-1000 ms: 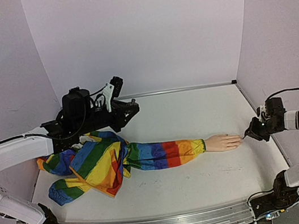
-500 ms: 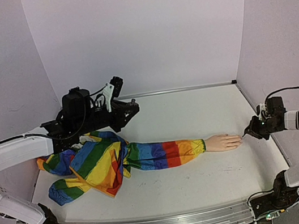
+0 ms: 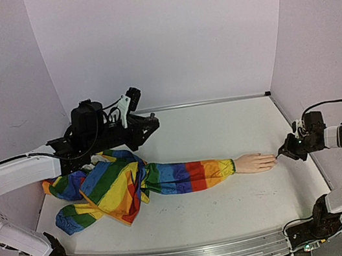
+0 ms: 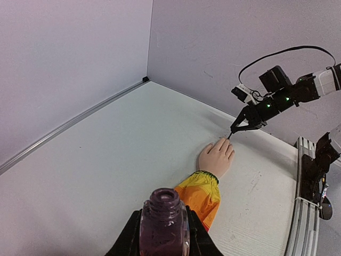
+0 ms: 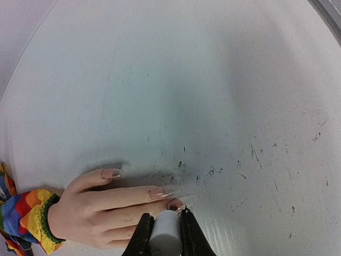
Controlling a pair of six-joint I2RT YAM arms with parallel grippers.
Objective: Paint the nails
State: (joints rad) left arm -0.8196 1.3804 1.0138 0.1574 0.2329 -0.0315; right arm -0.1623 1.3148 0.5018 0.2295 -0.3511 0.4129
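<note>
The mannequin hand lies palm down, wearing a rainbow-striped sleeve. Its nails are long and clear: the thumb nail and index nail are bare peach, while the middle nail has a dark smear at its base. My right gripper is shut on the grey-white brush cap, and the brush tip is at the middle nail. The other nails are hidden behind the cap. At the back left, my left gripper is shut on an open bottle of purple polish, held upright.
The sleeve's loose rainbow cloth is bunched on the left of the table under the left arm. Dark scuff marks dot the white tabletop beyond the fingertips. The right wall stands close behind my right gripper.
</note>
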